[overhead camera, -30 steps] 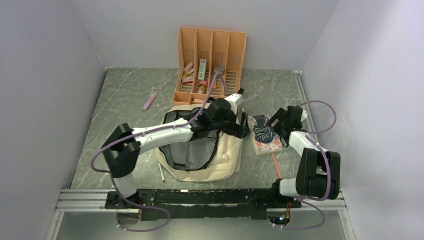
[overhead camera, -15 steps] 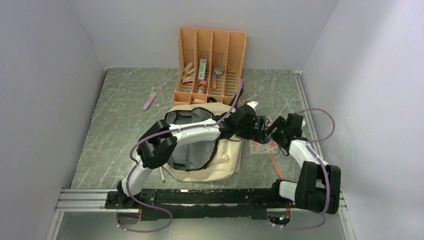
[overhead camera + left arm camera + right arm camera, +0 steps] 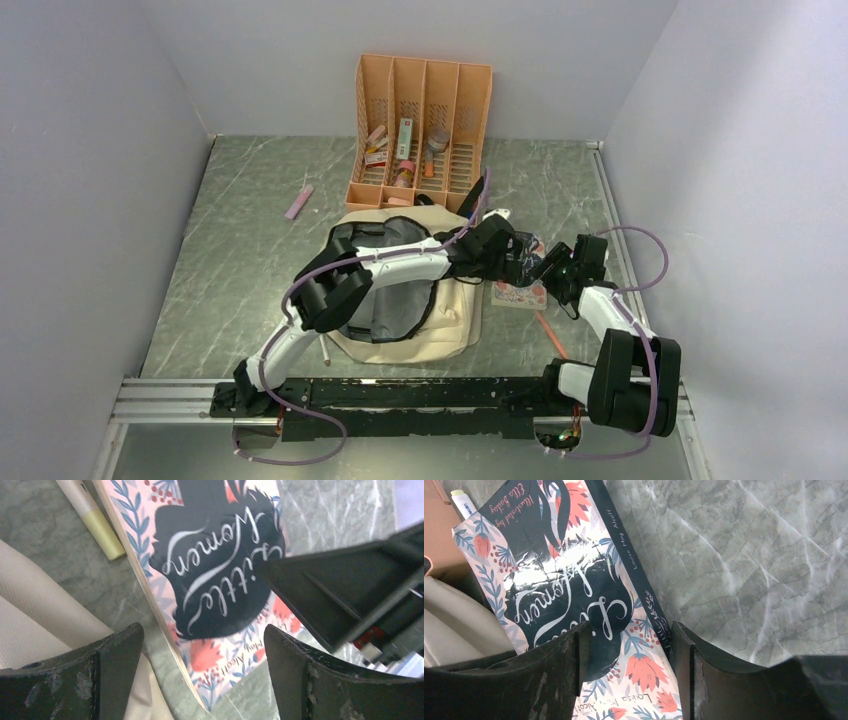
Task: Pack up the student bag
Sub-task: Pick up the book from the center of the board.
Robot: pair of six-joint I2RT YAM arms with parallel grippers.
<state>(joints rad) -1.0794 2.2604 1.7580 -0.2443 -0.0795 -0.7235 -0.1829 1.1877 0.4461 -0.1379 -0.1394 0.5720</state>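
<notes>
The student bag [image 3: 455, 318] lies flat at the table's middle, cream with black trim, its grey-lined mouth open. Its cream fabric also shows in the left wrist view [image 3: 35, 615] and the right wrist view [image 3: 454, 622]. A "Little Women" book [image 3: 520, 293] lies flat on the table just right of the bag. My left gripper [image 3: 522, 262] reaches across the bag and hangs open over the book [image 3: 220, 580], empty [image 3: 202, 672]. My right gripper [image 3: 551, 272] is open [image 3: 626, 675] low over the book [image 3: 569, 580], its right finger [image 3: 719, 680] by the spine.
An orange slotted organiser [image 3: 420, 110] with small items stands at the back. A pink bar [image 3: 299, 202] lies at the back left. A pale pencil [image 3: 324, 348] lies by the bag's near left, an orange pencil [image 3: 552, 335] near the book. A yellow-capped marker [image 3: 95, 522] lies beside the book.
My left arm has come down from by the bag's right edge to low over the book. My right gripper has moved slightly nearer and lower onto the book.
</notes>
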